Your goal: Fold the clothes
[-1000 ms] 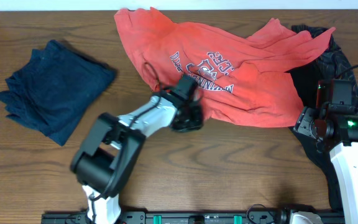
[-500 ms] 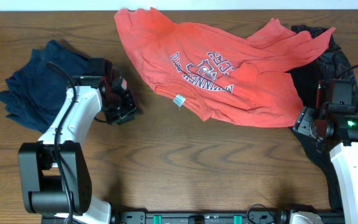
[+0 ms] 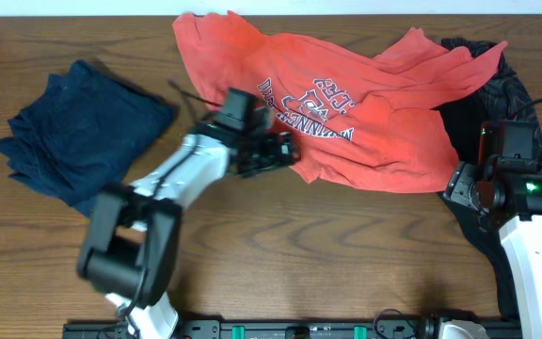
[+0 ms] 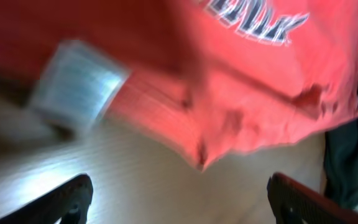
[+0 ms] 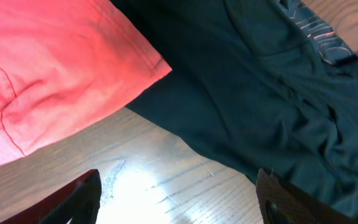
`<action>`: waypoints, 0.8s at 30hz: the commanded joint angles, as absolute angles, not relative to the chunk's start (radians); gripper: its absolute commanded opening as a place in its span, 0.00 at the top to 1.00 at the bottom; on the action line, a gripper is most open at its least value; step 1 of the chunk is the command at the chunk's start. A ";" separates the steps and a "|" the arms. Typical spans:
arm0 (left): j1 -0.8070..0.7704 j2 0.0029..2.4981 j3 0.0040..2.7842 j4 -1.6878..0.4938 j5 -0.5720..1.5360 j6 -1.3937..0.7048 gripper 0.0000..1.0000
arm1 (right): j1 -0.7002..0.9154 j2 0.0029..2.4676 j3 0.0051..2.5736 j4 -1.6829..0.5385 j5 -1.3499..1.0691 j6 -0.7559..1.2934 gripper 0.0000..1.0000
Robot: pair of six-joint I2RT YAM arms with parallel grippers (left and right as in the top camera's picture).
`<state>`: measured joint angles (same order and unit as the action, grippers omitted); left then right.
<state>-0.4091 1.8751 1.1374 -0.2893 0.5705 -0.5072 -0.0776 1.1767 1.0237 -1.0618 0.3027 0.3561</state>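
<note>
Over at the far middle of the wooden table, the coral-red T-shirt is lying spread out and rumpled. Its navy-and-white chest lettering is facing up and reading upside down from above. The left gripper is reaching across from the near left and hanging right at the shirt's near-left hem.

From the left wrist, everything is coming through blurred, but the two fingers are showing far apart at the bottom corners. Nothing is sitting between them, only bare wood below the red hem. A pale label is showing at the shirt's edge, just to the left in that view.

On the far left, the dark navy garment is sitting in a loose bundle, well apart from the shirt. On the right, the black garment is lying partly under the shirt's right side and trailing toward the near edge beside the right arm.

The right gripper is hovering well above the table with its jaws wide apart and gripping nothing. Ahead of it, the red hem is overlapping the dark fabric, which is bunching into folds on the right. A bright patch of light is glaring off the wood between the fingers.
</note>
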 commanded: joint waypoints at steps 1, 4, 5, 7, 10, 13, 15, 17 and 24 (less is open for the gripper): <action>-0.485 1.954 1.133 -0.191 0.534 -0.662 0.09 | -0.087 1.170 1.028 -1.066 0.306 0.358 0.22; -0.543 2.023 1.133 -0.082 0.533 -0.745 0.12 | -0.087 1.170 1.028 -1.066 0.306 0.358 0.21; -0.553 2.038 1.133 -0.060 0.533 -0.762 0.18 | -0.087 1.170 1.028 -1.066 0.306 0.358 0.21; -0.570 2.064 1.134 -0.028 0.533 -0.784 0.61 | -0.087 1.170 1.028 -1.067 0.305 0.358 0.21; -0.567 2.064 1.134 -0.081 0.533 -0.783 0.94 | -0.087 1.170 1.028 -1.068 0.302 0.358 0.21; -0.529 2.040 1.134 -0.261 0.529 -0.759 0.94 | -0.087 1.170 1.028 -1.070 0.302 0.358 0.21; -0.486 2.019 1.134 -0.417 0.499 -0.696 0.94 | -0.087 1.170 1.028 -1.070 0.303 0.358 0.21; -0.427 1.990 1.134 -0.604 0.390 -0.647 0.94 | -0.087 1.170 1.028 -1.069 0.303 0.358 0.21; -0.205 1.871 1.134 -0.701 0.480 -0.479 0.94 | -0.087 1.170 1.028 -1.066 0.303 0.358 0.21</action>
